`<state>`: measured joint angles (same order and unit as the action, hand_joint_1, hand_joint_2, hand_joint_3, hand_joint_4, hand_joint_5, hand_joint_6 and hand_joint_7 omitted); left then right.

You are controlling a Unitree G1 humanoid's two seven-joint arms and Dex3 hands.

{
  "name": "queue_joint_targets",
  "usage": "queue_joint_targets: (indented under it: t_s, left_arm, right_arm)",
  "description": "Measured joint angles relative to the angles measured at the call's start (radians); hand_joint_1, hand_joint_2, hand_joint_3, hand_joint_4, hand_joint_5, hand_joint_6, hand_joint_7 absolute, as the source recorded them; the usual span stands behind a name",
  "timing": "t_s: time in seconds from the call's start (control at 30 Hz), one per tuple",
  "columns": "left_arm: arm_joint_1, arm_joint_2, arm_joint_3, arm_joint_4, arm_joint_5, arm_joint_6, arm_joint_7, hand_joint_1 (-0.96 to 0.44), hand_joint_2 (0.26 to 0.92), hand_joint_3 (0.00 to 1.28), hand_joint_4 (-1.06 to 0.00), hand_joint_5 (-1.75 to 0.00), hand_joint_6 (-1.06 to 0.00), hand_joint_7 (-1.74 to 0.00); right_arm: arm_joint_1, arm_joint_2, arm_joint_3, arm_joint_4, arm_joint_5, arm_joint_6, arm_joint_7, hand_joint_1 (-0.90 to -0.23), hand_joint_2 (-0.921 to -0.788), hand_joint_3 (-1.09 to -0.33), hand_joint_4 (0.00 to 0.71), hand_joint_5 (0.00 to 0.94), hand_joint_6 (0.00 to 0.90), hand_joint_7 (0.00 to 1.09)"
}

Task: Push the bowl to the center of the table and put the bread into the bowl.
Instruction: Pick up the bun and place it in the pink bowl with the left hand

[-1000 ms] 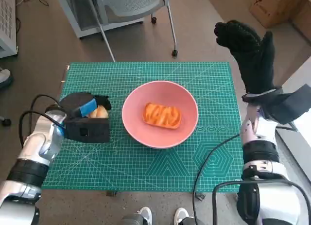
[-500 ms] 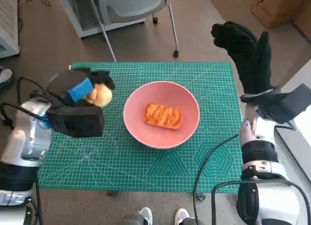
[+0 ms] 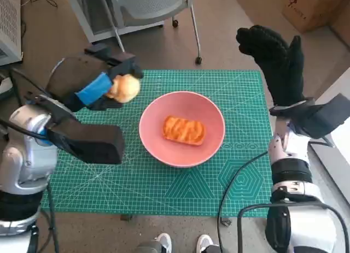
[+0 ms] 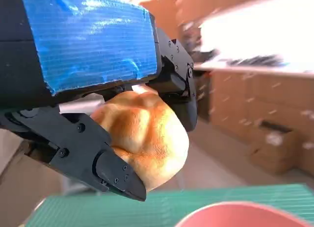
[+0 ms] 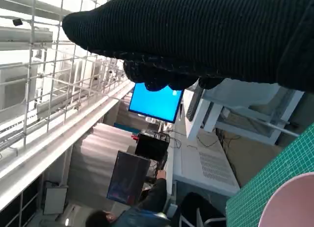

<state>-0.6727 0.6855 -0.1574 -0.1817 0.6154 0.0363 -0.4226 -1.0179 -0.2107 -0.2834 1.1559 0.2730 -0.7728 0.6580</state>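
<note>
A pink bowl [image 3: 181, 153] sits near the middle of the green cutting mat [image 3: 164, 187], with one flat orange bread [image 3: 184, 130] lying in it. My left hand [image 3: 95, 81] grips a round golden bread roll [image 3: 123, 88] and is raised above the mat's far left part, left of the bowl. In the left wrist view the roll [image 4: 144, 138] sits between the black fingers [image 4: 115, 173], with the bowl's rim [image 4: 245, 218] low in the picture. My right hand [image 3: 276, 53] in the black glove is held up at the mat's far right corner, fingers together, holding nothing.
A grey chair [image 3: 147, 10] stands behind the table. A cardboard box [image 3: 314, 7] lies on the floor at the far right. Shoes [image 3: 183, 243] show at the near edge. The right wrist view shows a person [image 5: 147, 207] and a blue screen [image 5: 157, 102] in the distance.
My left hand has lifted the bread roll off the mat and carried it up and toward the bowl. The right hand has stayed almost still. The bowl has not moved.
</note>
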Motion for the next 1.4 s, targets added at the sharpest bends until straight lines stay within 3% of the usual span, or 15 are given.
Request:
queue_joint_targets:
  t_s: [0.3, 0.87, 0.93, 1.0, 1.07, 1.1, 1.23, 1.4]
  left_arm:
    - [-0.048, -0.100, -0.085, 0.040, -0.029, -0.065, -0.033, 0.00, 0.920, 0.03, -0.70, -1.10, -0.71, -1.13]
    - [-0.068, -0.210, -0.186, 0.243, 0.000, -0.179, -0.011, 0.00, 0.920, 0.03, -0.71, -1.21, -0.70, -1.02]
    - [-0.068, -0.218, -0.191, 0.261, 0.002, -0.178, -0.013, 0.00, 0.920, 0.05, -0.68, -1.23, -0.67, -1.05]
    - [-0.068, -0.222, -0.191, 0.275, 0.000, -0.171, -0.022, 0.00, 0.921, 0.13, -0.59, -1.30, -0.58, -1.18]
    - [-0.068, -0.224, -0.191, 0.284, -0.002, -0.154, -0.040, -0.17, 0.921, 0.18, -0.50, -1.01, -0.54, -1.30]
    - [-0.068, -0.224, -0.191, 0.286, -0.003, -0.146, -0.048, -0.16, 0.888, 0.16, -0.44, -0.79, -0.45, -1.05]
    - [-0.068, -0.225, -0.189, 0.292, -0.029, -0.091, -0.102, -0.19, 0.871, 0.04, -0.37, -0.22, -0.37, -0.46]
    - [-0.068, -0.230, -0.184, 0.288, -0.057, -0.025, -0.162, -0.24, 0.849, 0.01, -0.31, -0.05, -0.32, -0.28]
  right_arm:
    - [0.000, 0.004, -0.007, 0.000, 0.000, 0.000, 0.002, -0.661, -0.921, -0.618, 0.215, 0.001, 0.362, 0.00]
    - [0.024, 0.007, -0.009, -0.013, -0.001, -0.034, 0.002, -0.655, -0.921, -0.621, 0.214, 0.000, 0.352, 0.00]
    - [0.026, 0.007, -0.010, -0.015, -0.001, -0.037, 0.002, -0.651, -0.921, -0.623, 0.214, 0.000, 0.348, 0.00]
    - [0.028, 0.007, -0.010, -0.016, -0.001, -0.039, 0.002, -0.645, -0.921, -0.626, 0.215, 0.001, 0.345, 0.00]
    - [0.030, 0.006, -0.011, -0.016, -0.001, -0.043, 0.002, -0.642, -0.921, -0.629, 0.215, 0.001, 0.344, 0.00]
    - [0.032, 0.005, -0.012, -0.016, -0.001, -0.044, 0.002, -0.641, -0.921, -0.631, 0.215, 0.001, 0.342, 0.00]
    - [0.036, 0.000, -0.014, -0.016, -0.001, -0.045, 0.002, -0.649, -0.921, -0.635, 0.215, 0.000, 0.338, 0.00]
    - [0.039, -0.001, -0.014, -0.016, -0.001, -0.045, 0.000, -0.661, -0.921, -0.636, 0.214, 0.000, 0.340, 0.00]
